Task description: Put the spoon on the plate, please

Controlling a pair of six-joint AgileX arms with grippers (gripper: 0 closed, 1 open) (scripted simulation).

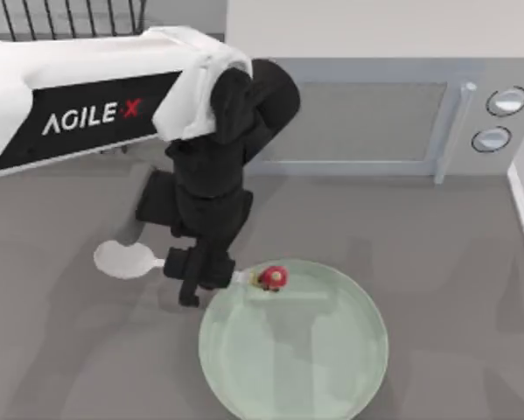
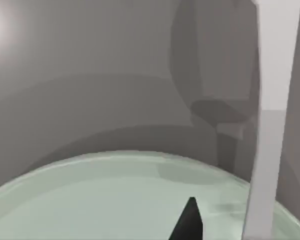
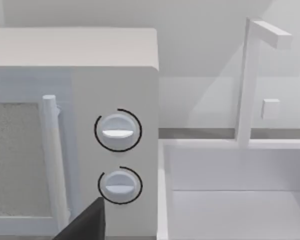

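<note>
The pale green plate (image 1: 307,360) lies at the front centre of the table. The white spoon (image 1: 122,260) hangs level across its upper-left rim, with the oval bowl out to the left over the table and the red-and-yellow knob (image 1: 273,278) above the plate's edge. My left gripper (image 1: 200,276) comes down from above and is shut on the thin handle between bowl and knob. In the left wrist view the plate (image 2: 114,195) curves below, one dark fingertip (image 2: 191,222) shows, and the pale handle (image 2: 267,130) crosses close to the camera. The right gripper (image 3: 84,227) is parked facing the microwave.
A grey microwave (image 1: 358,122) with two round dials (image 3: 117,131) stands along the back of the table. A white sink (image 3: 240,190) with a tall faucet (image 3: 247,75) sits to its right. Bare grey table lies left and right of the plate.
</note>
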